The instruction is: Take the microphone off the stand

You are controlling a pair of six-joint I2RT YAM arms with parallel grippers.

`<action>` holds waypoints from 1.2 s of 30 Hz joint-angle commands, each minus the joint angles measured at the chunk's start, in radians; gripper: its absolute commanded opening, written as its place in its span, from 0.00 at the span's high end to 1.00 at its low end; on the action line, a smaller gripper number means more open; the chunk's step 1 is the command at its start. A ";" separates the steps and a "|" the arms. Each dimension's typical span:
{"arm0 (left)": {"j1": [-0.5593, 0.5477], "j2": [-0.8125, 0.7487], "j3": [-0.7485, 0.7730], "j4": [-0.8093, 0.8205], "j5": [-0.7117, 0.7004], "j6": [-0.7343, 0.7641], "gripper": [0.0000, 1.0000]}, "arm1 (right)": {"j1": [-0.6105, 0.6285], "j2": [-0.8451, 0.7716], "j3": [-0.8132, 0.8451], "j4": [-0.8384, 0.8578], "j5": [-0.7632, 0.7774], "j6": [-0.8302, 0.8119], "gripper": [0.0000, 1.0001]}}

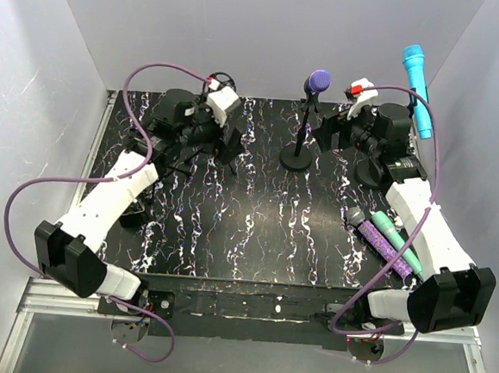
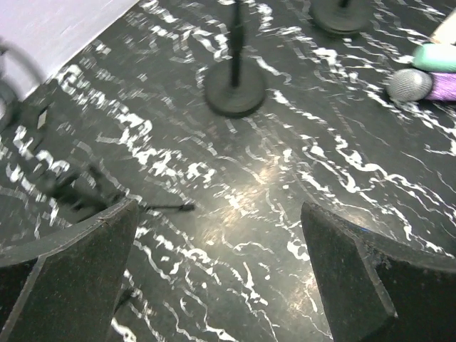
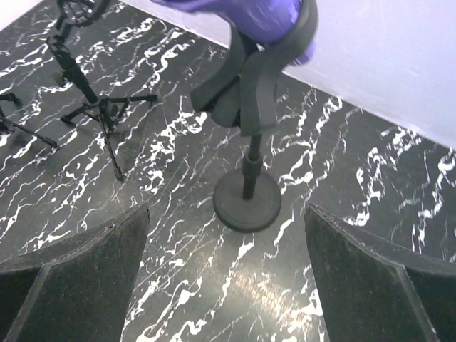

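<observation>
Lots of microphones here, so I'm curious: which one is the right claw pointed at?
The purple microphone clipped in the round-based stand mid-table. The cyan microphone sits farther right; the other microphones lie flat on the table.

Left arm (image 1: 110, 197) and right arm (image 1: 428, 226): white shells, black joints, purple cable (image 1: 7, 211) looped along each. Fingers (image 3: 78, 278) matte black, wedge-shaped.

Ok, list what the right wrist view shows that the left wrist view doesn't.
Only the right wrist view: the purple microphone sitting in the clip at the top of its stand.
Only the left wrist view: a grey-headed microphone and a mint microphone lying on the table, plus a second round base.
Both: the black marbled table, a round stand base, and that arm's own gripper, left gripper and right gripper, open.
</observation>
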 commanded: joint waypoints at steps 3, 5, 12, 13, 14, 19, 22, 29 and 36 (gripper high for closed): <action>-0.113 0.061 0.061 0.097 0.073 0.072 0.03 | -0.019 0.051 0.013 0.216 -0.143 -0.095 0.05; -0.122 0.130 0.135 0.103 0.074 0.040 0.08 | -0.022 0.072 0.003 0.279 -0.126 -0.112 0.05; -0.127 0.313 0.268 0.283 0.014 -0.064 0.05 | -0.033 0.158 -0.008 0.432 -0.138 -0.173 0.06; -0.127 0.346 0.299 0.293 0.024 -0.084 0.05 | -0.033 0.164 -0.017 0.445 -0.145 -0.181 0.07; -0.127 0.372 0.333 0.304 0.046 -0.098 0.05 | -0.031 0.172 -0.020 0.451 -0.148 -0.181 0.08; -0.137 0.481 0.457 0.372 0.088 -0.213 0.05 | -0.030 0.154 -0.008 0.416 -0.216 -0.127 0.12; -0.150 0.532 0.502 0.395 0.054 -0.256 0.03 | -0.022 0.144 0.004 0.357 -0.270 -0.109 0.14; -0.191 0.590 0.565 0.421 0.042 -0.302 0.02 | -0.025 0.088 0.010 0.255 -0.211 -0.073 0.11; -0.274 0.630 0.569 0.435 -0.276 -0.345 0.02 | -0.045 -0.090 -0.062 0.081 -0.123 -0.072 0.07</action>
